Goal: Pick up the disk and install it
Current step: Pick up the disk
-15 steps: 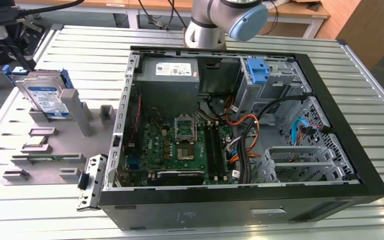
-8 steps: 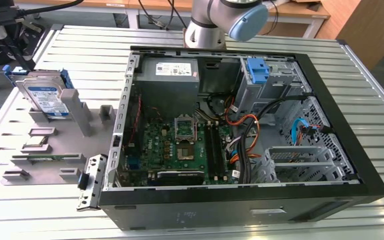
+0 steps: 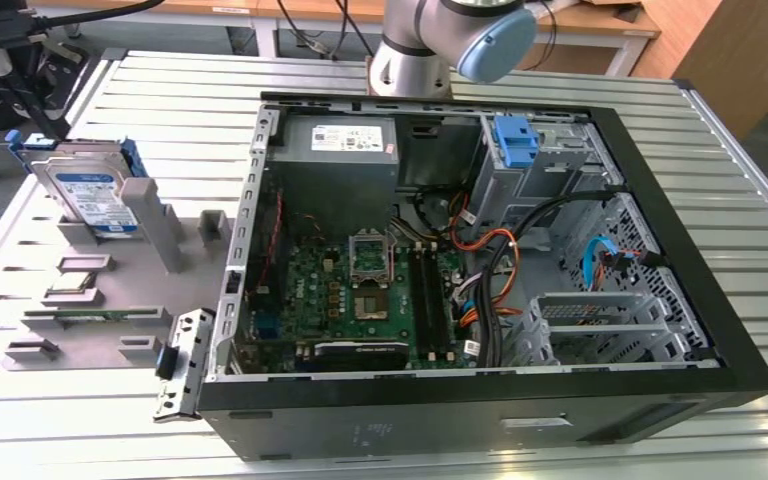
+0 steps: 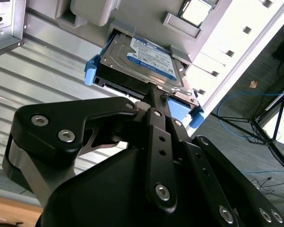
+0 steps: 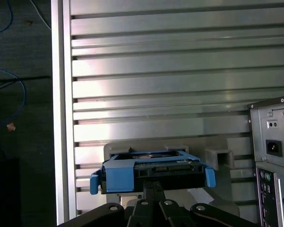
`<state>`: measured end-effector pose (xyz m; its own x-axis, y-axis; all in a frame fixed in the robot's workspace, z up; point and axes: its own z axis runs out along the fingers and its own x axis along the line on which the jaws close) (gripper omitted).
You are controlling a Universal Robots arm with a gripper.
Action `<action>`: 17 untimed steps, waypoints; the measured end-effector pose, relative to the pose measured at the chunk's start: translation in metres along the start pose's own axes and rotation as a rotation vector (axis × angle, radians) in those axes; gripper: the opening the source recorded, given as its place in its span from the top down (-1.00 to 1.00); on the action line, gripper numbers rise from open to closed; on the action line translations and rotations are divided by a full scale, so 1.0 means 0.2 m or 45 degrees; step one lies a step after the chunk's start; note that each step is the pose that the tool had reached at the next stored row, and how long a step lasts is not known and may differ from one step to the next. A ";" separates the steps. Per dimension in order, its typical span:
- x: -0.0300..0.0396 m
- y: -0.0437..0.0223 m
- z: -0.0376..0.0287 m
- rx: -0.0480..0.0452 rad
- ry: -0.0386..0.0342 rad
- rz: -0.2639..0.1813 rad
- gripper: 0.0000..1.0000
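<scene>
On its holder [image 3: 144, 290], the disk [image 3: 91, 195] stands (long axis near-upright)

Silver disk [image 3: 92, 196], white-and-blue label, blue side rails; upright in grey holder [image 3: 159, 228]

Silver metal disk [image 4: 120, 52] with glossy label [image 4: 153, 59], blue plastic rails [image 4: 90, 71]; ribbed, shiny metal table [image 5: 179, 71].

Open PC case [image 3: 491, 405] on slatted aluminium table [image 3: 77, 420]. Power supply [image 3: 337, 150] in far corner, motherboard [image 3: 357, 290] nearer. Grey parts fixture [image 3: 144, 290] beside case, exterior view's left.
</scene>
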<state>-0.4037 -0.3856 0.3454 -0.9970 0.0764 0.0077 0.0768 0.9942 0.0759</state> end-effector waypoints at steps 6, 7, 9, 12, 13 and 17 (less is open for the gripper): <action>0.000 0.000 -0.002 0.000 0.0002 0.000 0.79; 0.000 0.000 -0.002 0.000 0.0002 0.000 0.79; 0.000 0.000 -0.002 0.000 0.0002 0.000 0.79; 0.000 0.000 -0.002 0.000 0.0003 -0.002 0.79; 0.000 0.000 -0.002 0.000 0.0006 -0.005 0.79; 0.000 0.000 -0.002 0.000 0.0016 -0.017 0.79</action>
<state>-0.4037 -0.3855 0.3458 -0.9980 0.0628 0.0079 0.0632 0.9951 0.0757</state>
